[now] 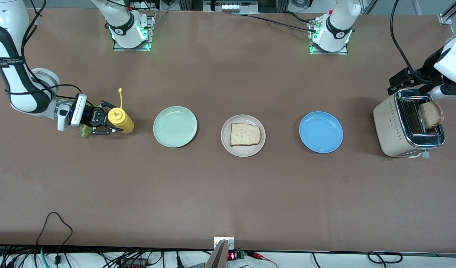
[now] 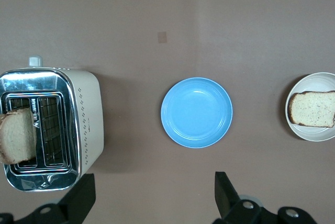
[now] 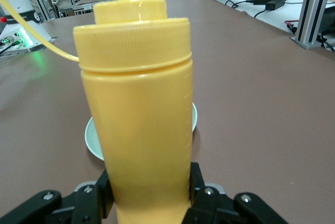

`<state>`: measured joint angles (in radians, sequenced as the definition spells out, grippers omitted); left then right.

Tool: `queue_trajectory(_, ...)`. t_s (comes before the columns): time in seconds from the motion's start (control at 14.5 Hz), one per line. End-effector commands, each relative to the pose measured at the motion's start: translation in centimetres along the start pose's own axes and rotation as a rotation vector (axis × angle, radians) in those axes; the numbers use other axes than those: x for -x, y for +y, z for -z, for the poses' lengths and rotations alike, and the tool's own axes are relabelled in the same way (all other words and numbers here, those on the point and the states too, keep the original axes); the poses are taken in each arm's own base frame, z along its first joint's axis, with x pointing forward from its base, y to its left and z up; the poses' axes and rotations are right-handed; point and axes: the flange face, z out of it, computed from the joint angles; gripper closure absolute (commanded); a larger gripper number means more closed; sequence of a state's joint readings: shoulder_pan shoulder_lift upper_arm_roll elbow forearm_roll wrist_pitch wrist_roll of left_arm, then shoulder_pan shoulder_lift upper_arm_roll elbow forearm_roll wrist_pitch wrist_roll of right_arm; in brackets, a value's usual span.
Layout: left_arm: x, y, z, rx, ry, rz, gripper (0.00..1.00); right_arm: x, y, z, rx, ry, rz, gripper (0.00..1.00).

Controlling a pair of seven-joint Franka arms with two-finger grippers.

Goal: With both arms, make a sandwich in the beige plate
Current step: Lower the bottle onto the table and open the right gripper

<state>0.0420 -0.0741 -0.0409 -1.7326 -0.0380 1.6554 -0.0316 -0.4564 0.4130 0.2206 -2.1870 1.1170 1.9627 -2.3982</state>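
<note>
Where bread (image 1: 245,134) lies, round beige plate (image 1: 225,134)

Glossy yellow plastic bottle (image 3: 138,114), shiny chrome-topped toaster (image 2: 49,130), matt brown table (image 1: 228,193).

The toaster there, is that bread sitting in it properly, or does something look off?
It looks askew. The slice of bread leans tilted out of one slot of the toaster, rising well above the rim. The left claw hangs open over the table beside the toaster.
</note>
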Motion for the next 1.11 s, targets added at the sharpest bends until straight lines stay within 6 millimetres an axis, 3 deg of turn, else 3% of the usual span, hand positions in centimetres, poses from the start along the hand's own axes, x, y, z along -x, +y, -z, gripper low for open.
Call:
queue_trajectory(0.0,0.4,-0.1,0.5,-0.032,-0.005,-0.015,0.00,0.5,-0.4,0.3,0.014,0.051,0.021,0.93)
queue_trajectory(0.35,0.4,-0.1,0.3,-0.032,-0.008,-0.015,0.00,4.1,-1.1,-1.0,-0.006,0.123,0.028,0.93)
queue_trajectory(1.04,0.3,0.0,0.7,-0.021,0.002,-0.013,0.00,6.7,-1.5,-2.6,0.010,0.185,0.044,0.91)
